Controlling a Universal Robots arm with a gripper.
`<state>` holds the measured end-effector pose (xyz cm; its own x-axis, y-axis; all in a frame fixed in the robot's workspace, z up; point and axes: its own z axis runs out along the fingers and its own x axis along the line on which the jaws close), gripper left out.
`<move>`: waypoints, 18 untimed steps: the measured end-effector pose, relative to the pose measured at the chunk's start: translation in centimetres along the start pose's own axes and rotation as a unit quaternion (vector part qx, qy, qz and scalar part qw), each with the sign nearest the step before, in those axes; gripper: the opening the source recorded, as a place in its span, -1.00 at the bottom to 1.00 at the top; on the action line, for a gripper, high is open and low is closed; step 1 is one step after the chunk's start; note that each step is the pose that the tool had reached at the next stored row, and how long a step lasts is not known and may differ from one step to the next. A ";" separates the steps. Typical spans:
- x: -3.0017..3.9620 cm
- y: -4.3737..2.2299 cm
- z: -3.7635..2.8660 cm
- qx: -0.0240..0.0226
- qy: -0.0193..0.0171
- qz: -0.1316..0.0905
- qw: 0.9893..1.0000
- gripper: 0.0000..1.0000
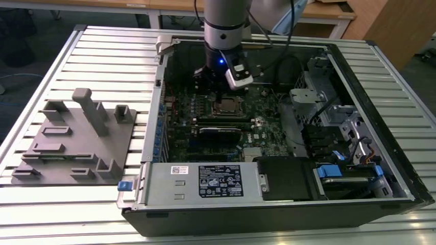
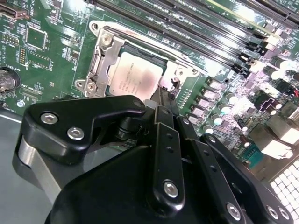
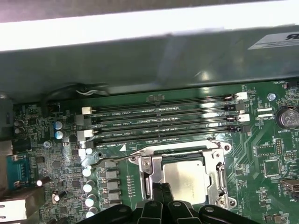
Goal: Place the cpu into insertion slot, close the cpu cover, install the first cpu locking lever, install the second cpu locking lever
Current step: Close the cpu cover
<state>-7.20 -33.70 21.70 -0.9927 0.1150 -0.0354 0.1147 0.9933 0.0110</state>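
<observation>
Fingers pressed together, the gripper sits at the 9 o'clock edge of the cpu in the exterior view, the chip seated under the lowered cpu cover, so with a locking lever just beyond, the lever step seems in hand, calling for a firm push down and under its hook.

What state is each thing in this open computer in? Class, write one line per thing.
cpu: seated flat in the insertion slot, metal top up.
cpu cover: closed down over the cpu, framing it.
locking lever: lying along the cover's edge; latched or not, cannot tell.
gripper: fingers shut, tips by the cover's edge.
computer case: lying on its side, panel off.
</observation>
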 end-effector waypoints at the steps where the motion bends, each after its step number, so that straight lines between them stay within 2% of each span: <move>1: -0.08 0.01 0.00 0.000 0.000 0.000 1.000 -0.80; 8: -0.75 0.09 0.03 0.000 0.000 0.000 1.000 -0.80; 18: -2.08 0.29 0.10 0.000 0.000 0.000 1.000 -0.80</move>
<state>-5.09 -33.65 21.68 -0.9927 0.1150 -0.0353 0.1147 0.9933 0.0110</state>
